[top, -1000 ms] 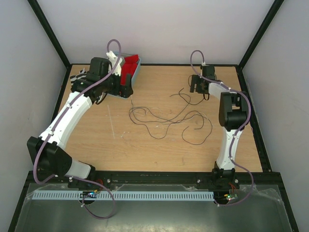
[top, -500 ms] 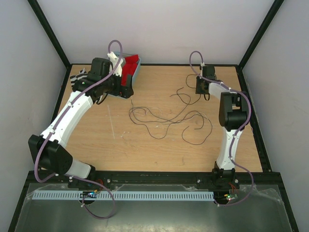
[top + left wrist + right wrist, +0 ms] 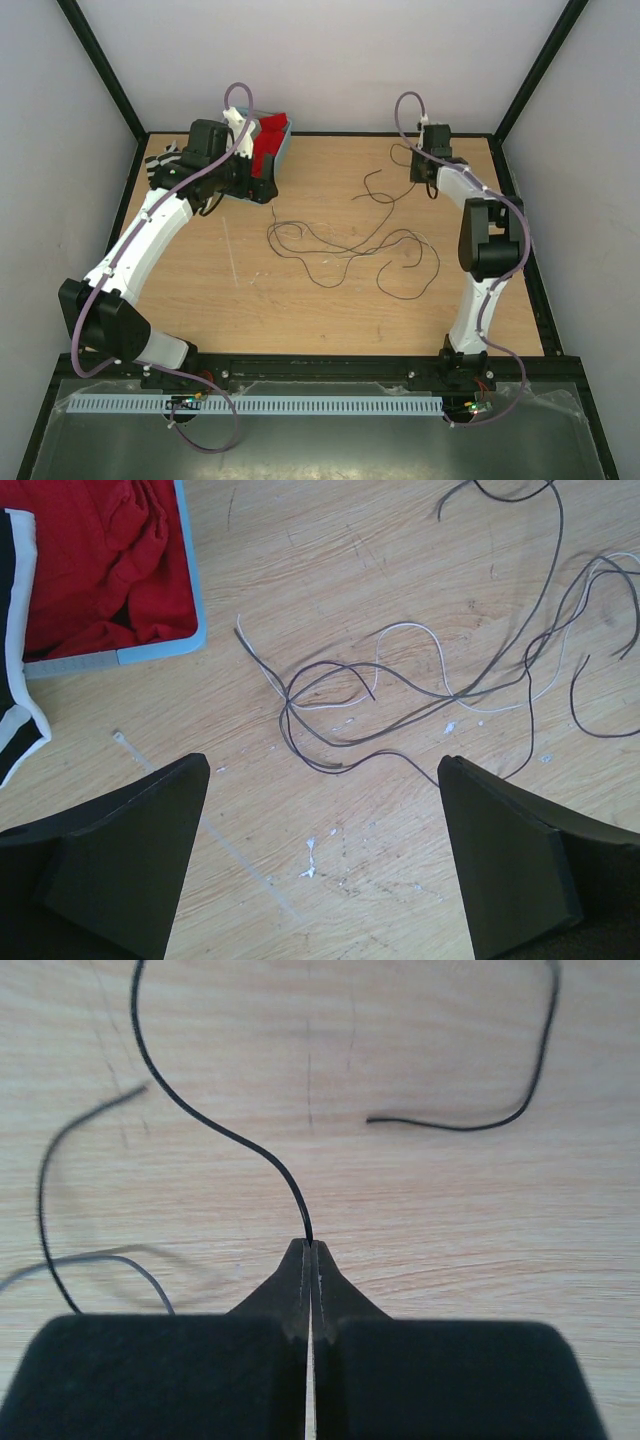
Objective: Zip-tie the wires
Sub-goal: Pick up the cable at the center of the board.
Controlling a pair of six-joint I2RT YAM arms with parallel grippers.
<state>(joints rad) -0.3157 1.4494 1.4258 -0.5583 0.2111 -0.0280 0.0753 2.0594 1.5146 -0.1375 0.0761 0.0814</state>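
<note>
The wires [image 3: 350, 245] lie in loose dark and pale loops across the middle of the table, and the left wrist view shows them too [image 3: 400, 695]. My right gripper [image 3: 420, 168] is at the back right, shut on the end of one dark wire [image 3: 215, 1125] that curves away from the closed tips [image 3: 311, 1250]. The zip tie [image 3: 232, 250] is a pale thin strip lying flat left of the wires. My left gripper [image 3: 210, 192] hangs open near the bin, its fingers wide apart [image 3: 325, 765], with the zip tie [image 3: 250, 868] on the wood between them and nothing held.
A blue bin [image 3: 282, 148] with red cloth inside stands at the back left, its rim [image 3: 195, 610] close to the left gripper. Black frame posts and white walls close in the table. Another loose dark wire end [image 3: 470, 1125] lies beyond the right gripper.
My right gripper has shut on the dark wire end and risen slightly, drawing that strand with it. The left arm has hardly moved.
</note>
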